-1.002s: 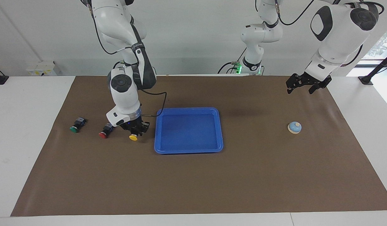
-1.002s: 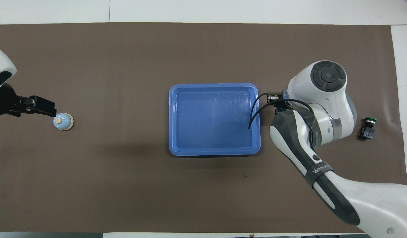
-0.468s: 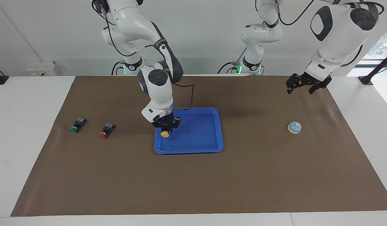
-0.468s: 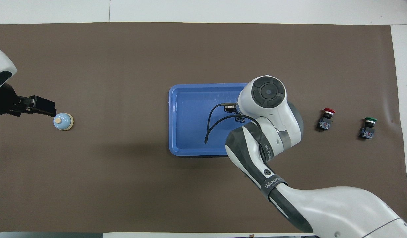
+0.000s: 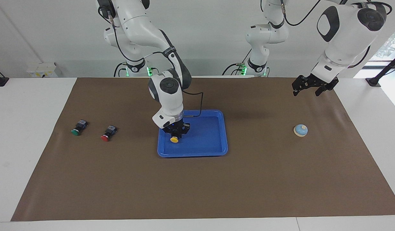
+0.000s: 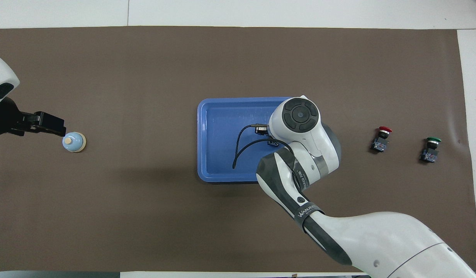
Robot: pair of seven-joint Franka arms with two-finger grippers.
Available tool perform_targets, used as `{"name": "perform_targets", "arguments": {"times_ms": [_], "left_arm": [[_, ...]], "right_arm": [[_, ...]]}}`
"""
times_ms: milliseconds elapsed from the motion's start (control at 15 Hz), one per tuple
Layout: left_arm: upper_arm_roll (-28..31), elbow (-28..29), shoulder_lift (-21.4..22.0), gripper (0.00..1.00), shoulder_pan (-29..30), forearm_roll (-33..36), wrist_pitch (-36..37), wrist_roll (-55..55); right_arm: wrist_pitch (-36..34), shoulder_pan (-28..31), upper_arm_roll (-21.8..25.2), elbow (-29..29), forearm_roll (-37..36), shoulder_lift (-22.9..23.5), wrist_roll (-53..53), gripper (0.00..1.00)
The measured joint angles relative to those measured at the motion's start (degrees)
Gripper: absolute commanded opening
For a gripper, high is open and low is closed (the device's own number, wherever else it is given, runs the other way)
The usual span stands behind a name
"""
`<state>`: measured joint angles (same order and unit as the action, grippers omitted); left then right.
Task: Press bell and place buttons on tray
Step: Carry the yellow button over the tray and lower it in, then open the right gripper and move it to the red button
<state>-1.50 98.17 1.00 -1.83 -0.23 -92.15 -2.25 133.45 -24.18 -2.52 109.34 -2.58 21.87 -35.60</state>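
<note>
- The yellow-capped push-button switch (image 5: 174, 139) with its dark body sits low over the floor of the blue rectangular plastic tray (image 5: 213, 134), at the part of the tray toward the right arm's end of the surface; whether it already rests on the floor cannot be told.
- The right tool (image 5: 175, 130) stands right over that switch with its fingers around the body; whether the grasp is firm or loosening cannot be told.
- The red-capped push-button switch (image 5: 108, 133) and the green-capped push-button switch (image 5: 79, 127) lie on the brown mat (image 5: 197, 186) toward the right arm's end, well apart from the tray.
- The small light-blue dome bell (image 5: 300, 130) with a cream knob stands toward the left arm's end.
- The left tool (image 5: 308, 88) waits in the air, fingers spread, holding nothing.
- Judged progress: one switch is nearly delivered; two remain. Whether the bell has been pressed cannot be read.
</note>
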Motion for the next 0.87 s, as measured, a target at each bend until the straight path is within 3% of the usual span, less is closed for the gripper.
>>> {"name": "perform_targets", "arguments": {"times_ms": [401,668,869], "left_arm": [[0.0,0.0,0.0,1.0,0.0,0.0,-0.01,0.0],[0.0,0.0,0.0,1.0,0.0,0.0,-0.02,0.0],[0.0,0.0,0.0,1.0,0.0,0.0,-0.02,0.0]], "right_arm": [[-8.0,3.15,0.93,-2.47,0.0,-4.52,-0.9,1.0],[-16.13,11.47,1.16,-2.91,-0.01,-10.71,8.63,1.0],[-18.24,19.42,1.49,-1.79,-0.01,-11.49,15.64,1.0]]}}
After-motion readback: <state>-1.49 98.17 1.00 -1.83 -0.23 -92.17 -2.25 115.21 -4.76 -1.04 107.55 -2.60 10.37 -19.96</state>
